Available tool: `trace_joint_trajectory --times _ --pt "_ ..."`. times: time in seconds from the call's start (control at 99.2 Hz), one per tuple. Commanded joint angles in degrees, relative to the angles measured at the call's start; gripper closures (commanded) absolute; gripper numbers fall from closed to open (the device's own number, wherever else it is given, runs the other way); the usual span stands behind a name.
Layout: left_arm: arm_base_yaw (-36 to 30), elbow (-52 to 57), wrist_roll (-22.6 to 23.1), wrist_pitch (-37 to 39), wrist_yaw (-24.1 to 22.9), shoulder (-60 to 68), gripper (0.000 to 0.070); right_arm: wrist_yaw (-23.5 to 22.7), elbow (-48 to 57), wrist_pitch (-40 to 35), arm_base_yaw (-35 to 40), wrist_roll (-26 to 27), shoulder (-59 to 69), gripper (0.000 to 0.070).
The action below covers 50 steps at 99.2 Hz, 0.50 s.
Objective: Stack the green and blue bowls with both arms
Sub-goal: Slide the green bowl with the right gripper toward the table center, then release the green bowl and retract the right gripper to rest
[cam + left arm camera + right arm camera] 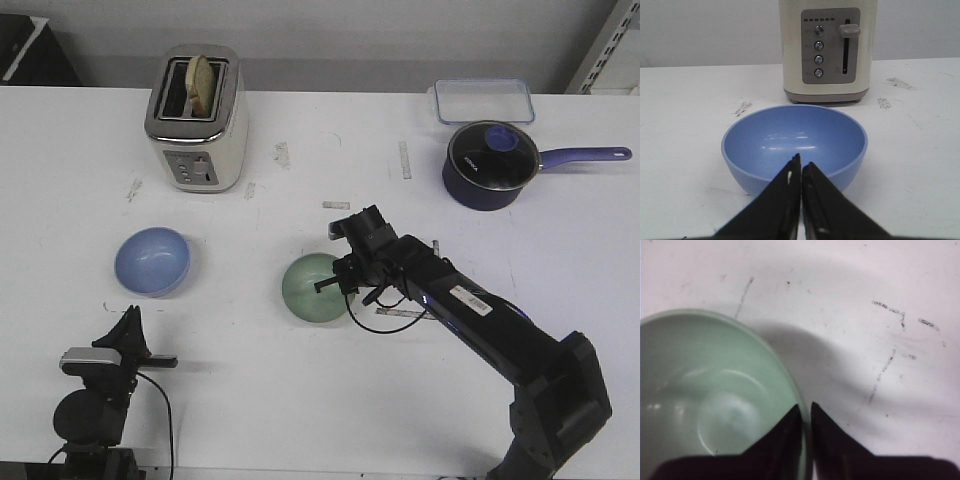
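Two bowls sit apart: one blue bowl (152,261) left, one green bowl (312,289) centre. My right gripper (806,412) pinches the green rim; my left gripper (801,167) is clenched, empty, near the blue.

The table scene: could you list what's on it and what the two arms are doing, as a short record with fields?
Green bowl: table centre, upright, its rim pinched between the fingers of the right gripper
Blue bowl: to the left, upright, empty, untouched
Left gripper: closed, holding nothing, pointing at the blue bowl from the near side
Stacking: not yet done, bowls apart
Toaster: back left, a slice in one slot
Saucepan: back right, lid on
Clear container: behind the saucepan
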Motion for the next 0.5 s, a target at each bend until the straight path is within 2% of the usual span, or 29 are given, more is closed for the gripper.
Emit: trace_joint_trajectory --times 0.0,0.04,0.081,0.413,0.494 --pt "-0.1 -1.2 -0.1 0.6 -0.1 -0.1 0.0698 0.0 0.9 0.3 0.5 0.5 1.2 0.0353" --pt "-0.1 -1.2 -0.1 0.6 -0.1 -0.1 0.0698 -0.2 0.9 0.3 0.5 0.2 1.1 0.0259" --pt "-0.1 -1.2 -0.1 0.6 -0.1 -0.1 0.0698 -0.5 1.0 0.4 0.5 -0.2 1.0 0.0223" --pt "-0.1 -1.2 -0.1 0.6 -0.1 -0.1 0.0698 1.0 2.4 1.6 -1.5 -1.9 -7.4 0.0232" --pt "-0.1 -1.2 -0.1 0.6 -0.1 -0.1 0.0698 2.3 2.4 1.9 -2.9 -2.6 -10.8 0.0292"
